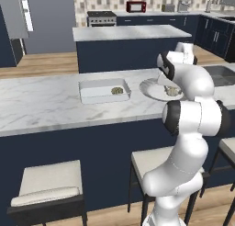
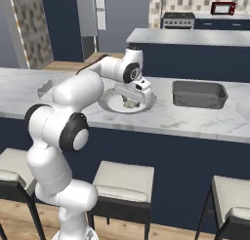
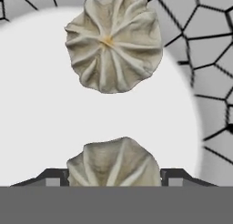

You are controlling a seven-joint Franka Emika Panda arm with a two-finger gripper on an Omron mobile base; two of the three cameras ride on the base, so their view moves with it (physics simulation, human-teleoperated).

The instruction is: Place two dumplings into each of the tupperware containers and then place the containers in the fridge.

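Now, from the left base view, a tupperware container (image 1: 104, 91) sits on the marble counter (image 1: 41, 105) with one dumpling (image 1: 117, 90) inside, beside a round plate (image 1: 151, 88). From the right base view, the gripper (image 2: 131, 101) is low over that plate. From the hand view, its dark fingers (image 3: 175, 176) sit on both sides of a near dumpling (image 3: 113, 166); whether they squeeze it I cannot tell. Another dumpling (image 3: 113, 43) lies farther off.

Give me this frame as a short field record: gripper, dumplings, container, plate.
gripper: low over the plate, fingers on either side of the near dumpling, no firm grip shown
near dumpling: on the plate, between the fingertips
far dumpling: on the plate, apart from the near one
plate: on the marble counter, right of the container
container: on the counter, one dumpling inside
second container: right of the plate
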